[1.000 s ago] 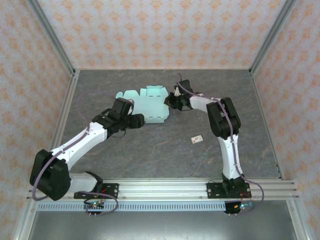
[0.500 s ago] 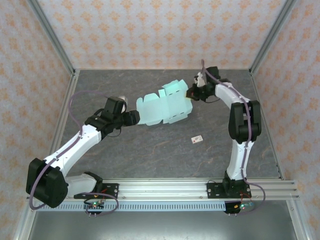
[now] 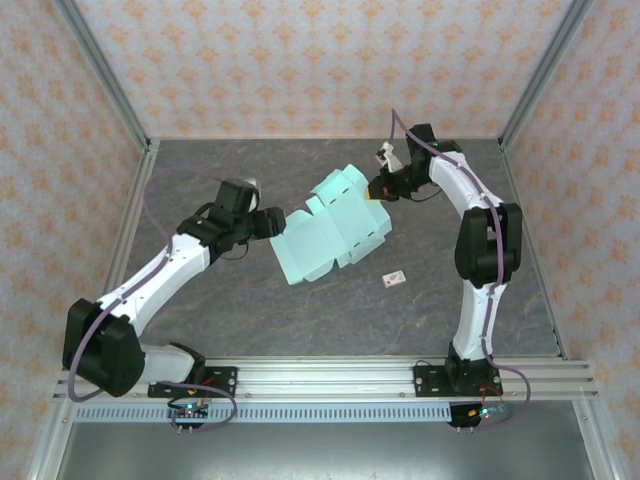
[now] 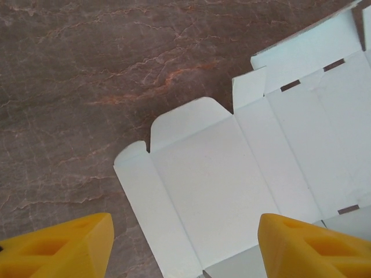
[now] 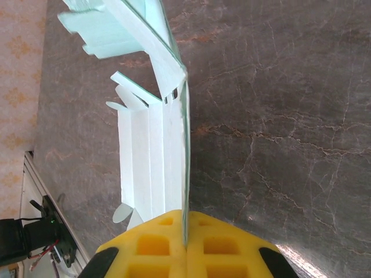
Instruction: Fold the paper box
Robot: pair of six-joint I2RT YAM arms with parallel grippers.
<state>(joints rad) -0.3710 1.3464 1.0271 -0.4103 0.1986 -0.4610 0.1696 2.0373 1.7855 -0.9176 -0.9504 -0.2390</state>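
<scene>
Mint-green paper box [image 3: 330,225], unfolded, sits tilted mid-frame. We find the right gripper [image 5: 185,230] pinching its edge and the left gripper [image 3: 283,222] spread wide, apparently not touching it.

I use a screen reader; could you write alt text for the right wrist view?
The right gripper, yellow fingers shut, pinches the edge of the paper box, a pale mint die-cut sheet seen nearly edge-on, its flaps spreading away above the grey marbled table.
</scene>
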